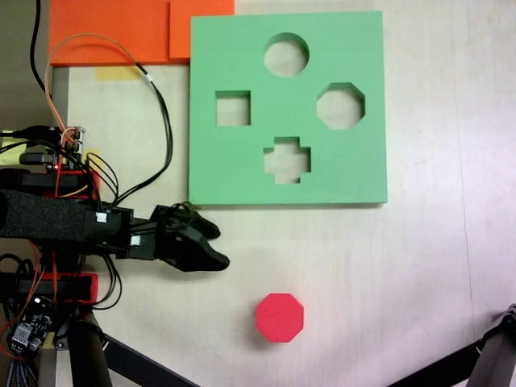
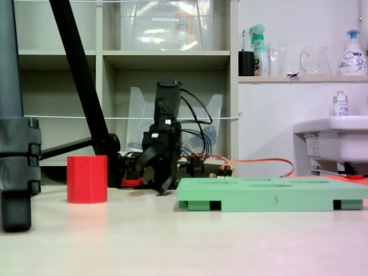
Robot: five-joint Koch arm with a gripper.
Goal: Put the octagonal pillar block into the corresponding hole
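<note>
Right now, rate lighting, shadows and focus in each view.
Top-down fixed view: even light, soft focus, faint shadow under the pincer. Low fixed view: block and board fairly sharp, near tabletop blurred, faint reflections, bright wall at right.

1. The block (image 1: 280, 317) looks like matt red foam, its faces smooth and without shine.
2. The board (image 1: 242, 161) is matt green foam, with slightly soft cut edges around the holes (image 1: 340, 106).
3. The gripper (image 1: 216, 245) is black plastic with a dull sheen.
4. The arm (image 1: 48, 216) wears a rough, black, foam-like sleeve.
5. The table (image 1: 419, 266) is pale, smooth and faintly glossy, reflecting the block in a fixed view (image 2: 86, 214).
6. The cables (image 1: 157, 121) have a smooth plastic coating.
</note>
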